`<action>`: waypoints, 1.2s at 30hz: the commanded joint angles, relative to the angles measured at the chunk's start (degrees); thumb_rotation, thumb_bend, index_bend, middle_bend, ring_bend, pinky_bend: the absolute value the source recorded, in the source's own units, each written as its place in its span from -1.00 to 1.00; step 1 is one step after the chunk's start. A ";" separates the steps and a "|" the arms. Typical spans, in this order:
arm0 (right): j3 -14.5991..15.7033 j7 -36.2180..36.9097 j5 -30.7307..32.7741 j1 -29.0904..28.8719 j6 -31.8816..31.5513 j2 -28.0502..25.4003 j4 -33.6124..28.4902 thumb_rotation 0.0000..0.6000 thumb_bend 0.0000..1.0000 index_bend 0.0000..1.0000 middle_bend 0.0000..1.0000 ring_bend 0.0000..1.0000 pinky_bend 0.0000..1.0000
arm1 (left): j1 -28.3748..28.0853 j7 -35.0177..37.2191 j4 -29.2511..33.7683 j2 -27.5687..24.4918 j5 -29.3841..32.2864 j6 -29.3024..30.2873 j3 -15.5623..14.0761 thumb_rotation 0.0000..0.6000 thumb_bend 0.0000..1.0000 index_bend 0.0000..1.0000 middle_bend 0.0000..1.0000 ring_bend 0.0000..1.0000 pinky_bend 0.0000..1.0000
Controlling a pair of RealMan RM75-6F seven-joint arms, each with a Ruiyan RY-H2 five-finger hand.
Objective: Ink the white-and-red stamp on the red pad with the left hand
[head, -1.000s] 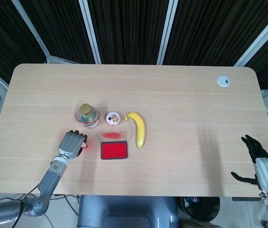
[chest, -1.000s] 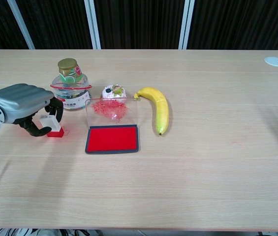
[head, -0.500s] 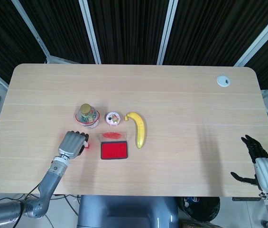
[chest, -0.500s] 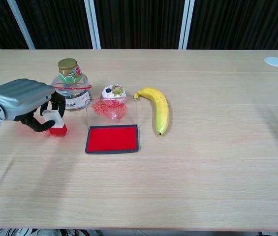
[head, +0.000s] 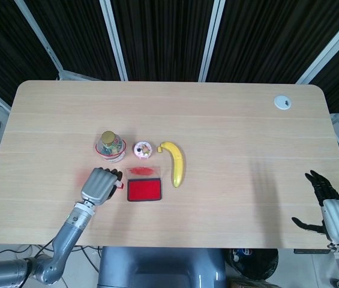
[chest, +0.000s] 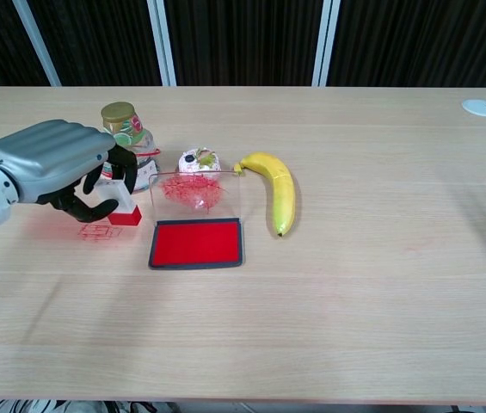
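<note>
My left hand [chest: 58, 168] [head: 100, 185] grips the white-and-red stamp [chest: 124, 202], lifted off the table just left of the red ink pad [chest: 196, 243] [head: 143, 191]. The stamp's red base [chest: 125, 217] hangs a little above the wood; in the head view only a sliver of the stamp [head: 120, 185] shows past my fingers. The pad lies flat with its clear lid [chest: 196, 197] standing upright behind it, smeared red. My right hand [head: 326, 207] hangs open above the table's right front edge, away from everything, and the chest view does not show it.
A small bottle with a gold cap [chest: 122, 146] stands just behind my left hand. A round decorated item [chest: 199, 162] and a banana [chest: 277, 189] lie behind and to the right of the pad. A faint red stamp print [chest: 98, 231] marks the table. A white grommet [chest: 481, 107] sits far right.
My left hand has lifted the stamp off the table and carried it to the right, toward the pad. A red print is left where the stamp stood. The right hand has not moved.
</note>
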State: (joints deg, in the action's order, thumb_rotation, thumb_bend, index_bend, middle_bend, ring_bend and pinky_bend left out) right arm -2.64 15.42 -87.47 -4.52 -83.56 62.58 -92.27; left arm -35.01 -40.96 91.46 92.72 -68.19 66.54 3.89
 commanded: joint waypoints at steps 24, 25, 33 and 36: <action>-0.07 0.40 0.34 -0.08 0.36 -0.05 -0.04 1.00 -0.76 -1.00 -1.00 -1.00 -0.65 | -6.47 -12.64 -5.68 10.29 5.31 -3.17 2.24 1.00 0.12 0.38 0.44 0.13 0.24; -0.08 0.38 0.33 -0.08 0.35 -0.04 -0.05 1.00 -0.76 -1.00 -1.00 -1.00 -0.65 | -6.50 -12.58 -5.89 10.42 5.29 -3.20 2.17 1.00 0.12 0.38 0.44 0.13 0.24; -0.10 0.34 0.46 -0.05 0.39 -0.05 -0.08 1.00 -0.76 -1.00 -1.00 -1.00 -0.65 | -6.96 -11.54 -8.36 12.10 5.06 -3.68 1.72 1.00 0.12 0.38 0.44 0.13 0.24; -0.10 0.38 0.48 -0.05 0.42 -0.05 -0.07 1.00 -0.76 -1.00 -1.00 -1.00 -0.65 | -7.16 -11.40 -9.21 12.47 4.68 -3.75 1.57 1.00 0.12 0.38 0.44 0.13 0.24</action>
State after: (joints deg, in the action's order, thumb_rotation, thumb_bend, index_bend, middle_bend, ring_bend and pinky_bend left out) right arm -2.74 15.81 -86.99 -4.58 -83.14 62.53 -92.35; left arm -42.08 -52.43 82.45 105.05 -63.38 62.83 5.52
